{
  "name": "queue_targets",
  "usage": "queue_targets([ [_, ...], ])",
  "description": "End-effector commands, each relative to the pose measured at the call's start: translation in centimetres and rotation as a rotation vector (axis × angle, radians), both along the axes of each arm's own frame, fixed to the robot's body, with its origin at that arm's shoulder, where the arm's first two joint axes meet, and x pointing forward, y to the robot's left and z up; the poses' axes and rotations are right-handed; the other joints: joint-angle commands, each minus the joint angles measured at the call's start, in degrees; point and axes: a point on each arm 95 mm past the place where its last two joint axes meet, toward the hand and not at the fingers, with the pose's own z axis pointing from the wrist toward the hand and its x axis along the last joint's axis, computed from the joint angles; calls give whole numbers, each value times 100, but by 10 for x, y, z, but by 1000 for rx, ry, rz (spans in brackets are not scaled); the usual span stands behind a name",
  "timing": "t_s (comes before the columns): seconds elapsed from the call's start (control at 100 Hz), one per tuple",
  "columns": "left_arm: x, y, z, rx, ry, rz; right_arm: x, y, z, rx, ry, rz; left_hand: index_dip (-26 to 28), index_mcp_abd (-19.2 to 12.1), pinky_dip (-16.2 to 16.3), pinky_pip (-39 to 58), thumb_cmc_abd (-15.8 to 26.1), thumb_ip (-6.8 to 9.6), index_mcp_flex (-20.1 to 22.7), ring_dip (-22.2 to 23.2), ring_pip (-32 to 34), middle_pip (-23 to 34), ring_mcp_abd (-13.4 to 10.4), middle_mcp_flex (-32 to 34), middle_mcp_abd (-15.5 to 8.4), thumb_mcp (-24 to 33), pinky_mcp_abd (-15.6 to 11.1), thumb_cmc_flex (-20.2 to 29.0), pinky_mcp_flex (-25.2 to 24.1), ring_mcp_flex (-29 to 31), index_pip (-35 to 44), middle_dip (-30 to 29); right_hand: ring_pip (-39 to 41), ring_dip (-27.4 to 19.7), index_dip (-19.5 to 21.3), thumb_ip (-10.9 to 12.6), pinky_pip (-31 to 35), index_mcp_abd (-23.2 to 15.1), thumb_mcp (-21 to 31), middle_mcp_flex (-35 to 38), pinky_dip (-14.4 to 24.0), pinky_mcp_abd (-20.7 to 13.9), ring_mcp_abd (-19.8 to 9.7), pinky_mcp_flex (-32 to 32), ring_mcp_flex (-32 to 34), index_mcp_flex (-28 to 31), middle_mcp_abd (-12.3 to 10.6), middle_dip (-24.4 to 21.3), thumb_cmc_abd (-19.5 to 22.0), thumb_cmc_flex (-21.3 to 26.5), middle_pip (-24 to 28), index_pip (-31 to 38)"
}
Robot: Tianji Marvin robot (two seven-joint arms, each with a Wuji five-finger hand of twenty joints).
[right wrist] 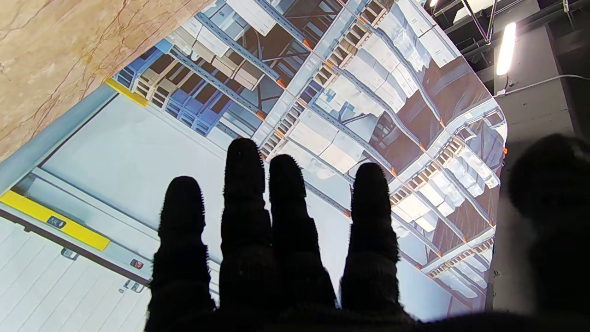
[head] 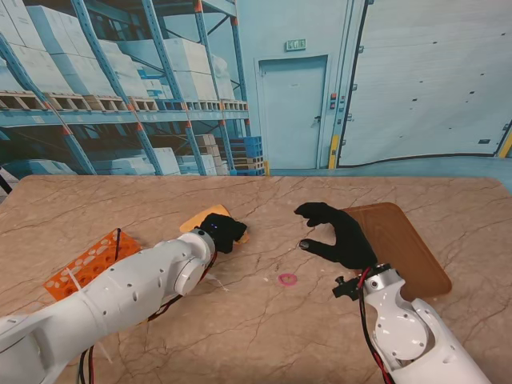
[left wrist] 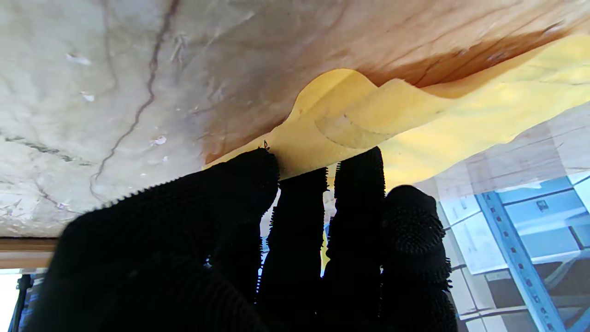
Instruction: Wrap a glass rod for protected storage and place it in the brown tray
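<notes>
My left hand (head: 222, 230) grips and mostly hides the yellow cloth (head: 194, 220); I can't spot the rod. My right hand (head: 340, 234) hovers spread beside the brown tray (head: 404, 244).

stand cam high, looking down over table (head: 240, 320), left wrist cam close behind fingers (left wrist: 355, 184) at yellow sheet (left wrist: 415, 129), right wrist cam aimed past fingertips (right wrist: 244, 161) at backdrop

Left hand (left wrist: 276, 240) fingertips (left wrist: 359, 170) pressing rumpled yellow sheet (left wrist: 415, 133) on table (left wrist: 115, 92).
</notes>
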Motion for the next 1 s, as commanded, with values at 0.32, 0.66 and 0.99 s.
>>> queue_targets([
  [0.32, -14, -6, 6, -108, 42, -127, -3, 2, 1, 10, -9, 1, 320, -159, 126, 138, -255, 76, -341, 194, 24, 391, -210, -161, -227, 249, -209, -78, -161, -100, 311, 166, 61, 57, -19, 124, 112, -47, 50, 4, 133, -19, -41, -31, -20, -82, -6, 1, 74, -138, 48, -57],
  [0.66, -23, 4, 13, -126, 187, -243, -3, 2, 1, 12, -11, 2, 310, -264, 33, -157, -143, 11, -337, 158, -373, 201, -268, -201, -290, 34, -195, 29, -503, -208, 195, 160, 59, 57, -19, 125, 108, -49, 48, -2, 138, -22, -40, -34, -25, -100, -8, 0, 92, -150, 44, -60],
  [0.99, -29, 9, 21, -181, 317, -274, -3, 2, 1, 11, -9, 5, 401, -353, -50, -643, 39, 12, -361, 215, -826, -54, -346, -258, -337, -251, -105, 199, -883, -345, 52, 278, 58, 58, -21, 126, 106, -52, 49, 3, 142, -16, -44, -31, -24, -95, -8, -1, 90, -148, 43, -61],
])
